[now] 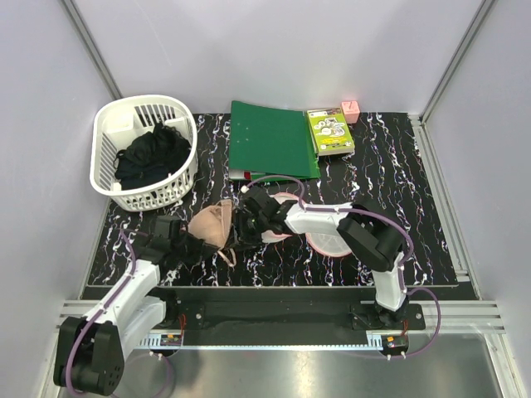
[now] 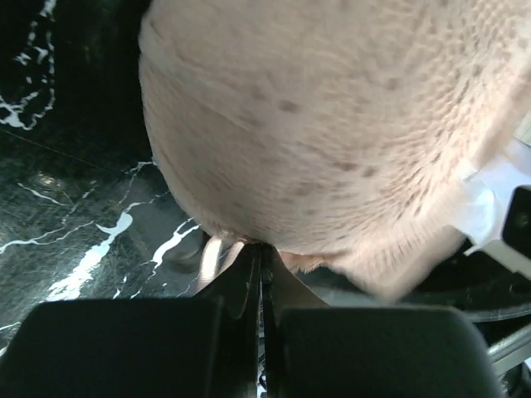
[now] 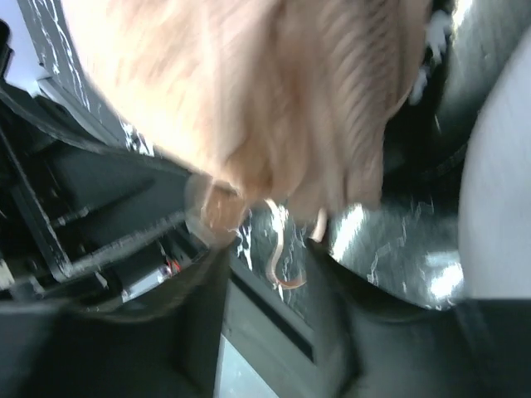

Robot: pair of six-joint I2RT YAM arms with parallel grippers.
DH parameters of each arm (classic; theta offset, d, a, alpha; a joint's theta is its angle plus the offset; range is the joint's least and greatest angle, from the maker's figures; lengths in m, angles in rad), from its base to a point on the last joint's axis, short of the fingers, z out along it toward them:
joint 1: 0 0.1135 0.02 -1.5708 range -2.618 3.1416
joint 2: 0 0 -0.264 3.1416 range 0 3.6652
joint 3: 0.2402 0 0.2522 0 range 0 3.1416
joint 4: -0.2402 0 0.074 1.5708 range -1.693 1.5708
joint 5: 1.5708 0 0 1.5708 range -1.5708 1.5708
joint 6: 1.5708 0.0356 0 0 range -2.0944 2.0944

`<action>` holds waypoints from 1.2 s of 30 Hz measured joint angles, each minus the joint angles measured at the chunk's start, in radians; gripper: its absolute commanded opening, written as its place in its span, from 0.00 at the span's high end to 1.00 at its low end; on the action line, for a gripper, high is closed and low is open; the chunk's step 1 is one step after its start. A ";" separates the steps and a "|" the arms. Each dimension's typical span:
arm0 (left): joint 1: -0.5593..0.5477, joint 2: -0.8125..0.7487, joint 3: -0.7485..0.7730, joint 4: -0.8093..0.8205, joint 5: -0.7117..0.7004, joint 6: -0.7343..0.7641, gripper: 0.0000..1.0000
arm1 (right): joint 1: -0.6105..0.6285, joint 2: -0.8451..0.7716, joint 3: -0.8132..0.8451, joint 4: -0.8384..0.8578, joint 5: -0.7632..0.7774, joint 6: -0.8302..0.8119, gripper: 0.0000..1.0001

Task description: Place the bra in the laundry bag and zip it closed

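Observation:
The peach bra [image 1: 212, 225] lies bunched on the black marbled table between my two grippers. In the left wrist view the bra [image 2: 332, 124] fills the upper frame, and my left gripper [image 2: 262, 259] is shut, pinching its lower edge. My left gripper [image 1: 187, 245] sits at the bra's left side. At the bra's right side, my right gripper [image 1: 247, 222] stands open. In the blurred right wrist view, the bra [image 3: 265, 91] hangs just above the spread right gripper [image 3: 274, 249], and a thin strap [image 3: 278, 257] dangles between its fingers. The white laundry bag [image 1: 328, 243] with pink trim lies mostly under my right arm.
A white slotted basket [image 1: 108, 157] holding black clothing [image 1: 151, 156] stands at the back left. A green folder [image 1: 272, 139], a green printed box [image 1: 330, 131] and a small pink object [image 1: 350, 111] lie along the back edge. White walls close in on both sides.

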 measured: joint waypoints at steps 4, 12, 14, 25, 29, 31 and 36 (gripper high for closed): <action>-0.001 -0.027 0.000 -0.004 -0.001 0.003 0.79 | 0.001 -0.057 -0.017 -0.058 -0.003 -0.024 0.35; -0.001 -0.135 0.106 -0.143 -0.024 0.067 0.20 | -0.020 -0.143 0.032 -0.157 -0.005 -0.154 0.09; -0.001 -0.167 0.150 -0.191 -0.039 0.096 0.12 | -0.037 -0.141 0.061 -0.176 -0.008 -0.183 0.01; 0.187 -0.105 0.331 -0.361 -0.120 0.429 0.20 | -0.090 0.061 0.424 -0.326 -0.048 -0.377 0.00; 0.205 -0.031 0.332 -0.357 -0.112 0.502 0.36 | -0.102 0.138 0.514 -0.409 -0.042 -0.449 0.00; 0.209 0.000 0.328 -0.335 -0.092 0.523 0.46 | -0.105 0.156 0.531 -0.442 -0.034 -0.485 0.00; 0.220 0.124 0.307 -0.249 -0.026 0.566 0.53 | -0.116 0.162 0.534 -0.494 -0.039 -0.574 0.00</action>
